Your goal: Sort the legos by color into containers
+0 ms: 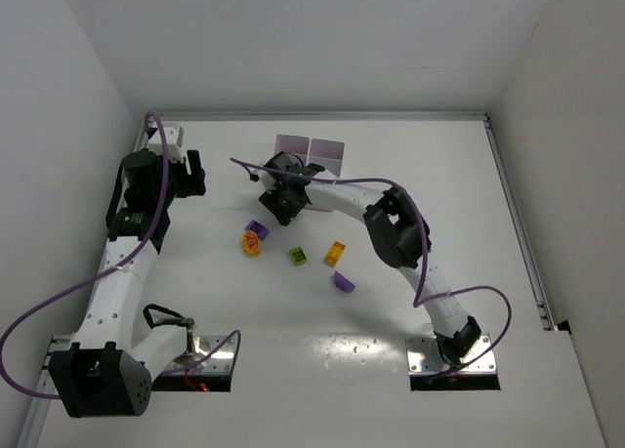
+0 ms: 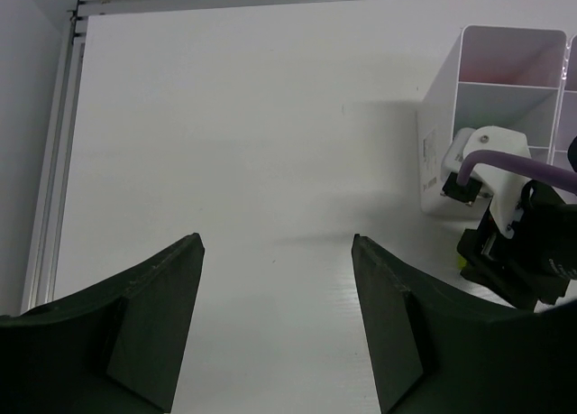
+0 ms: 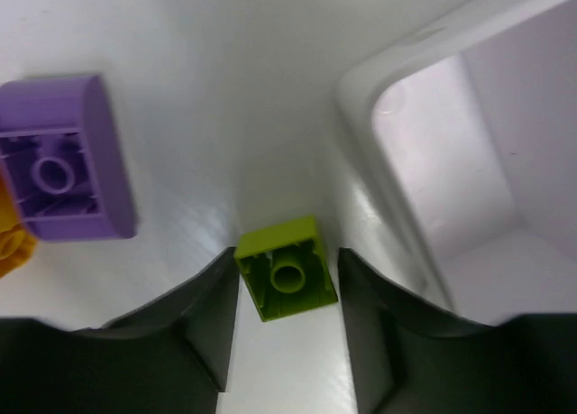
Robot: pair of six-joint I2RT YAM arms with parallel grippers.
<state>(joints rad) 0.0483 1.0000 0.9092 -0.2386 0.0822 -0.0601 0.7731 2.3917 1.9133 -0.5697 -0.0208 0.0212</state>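
Right wrist view has it dead centre for you: the right gripper [image 3: 287, 268] has its two dark jaws closing on opposite sides of a lime-green brick [image 3: 287, 286]. As far as this shot shows, it's not clamped on yet. The brick is just beside the rounded corner of the containers [image 3: 397, 80]. You can't tell from here whether it rests on the worktop [image 3: 225, 35] or sits just off it. Look at the piece: small, squarish, glossy, its hollow underside with one round tube facing the lens, sitting a touch skewed between the jaws. My read is that it's feather-light and rigid, hard plastic with no give, but slick. A crooked pinch could let it twist or pop free, so you want the pads flat on two opposite walls, not corner to corner. Off to the left lies a purple brick [image 3: 63, 161], also underside-up with one rounded end, clear of the green one. In the top external view more pieces dot the middle of the worktop, well apart from the containers: another green brick [image 1: 298, 257], an orange-yellow brick [image 1: 335, 253] and a second purple brick [image 1: 342, 282]. Your left gripper [image 2: 275, 244] hangs spread wide, nothing between its jaws.
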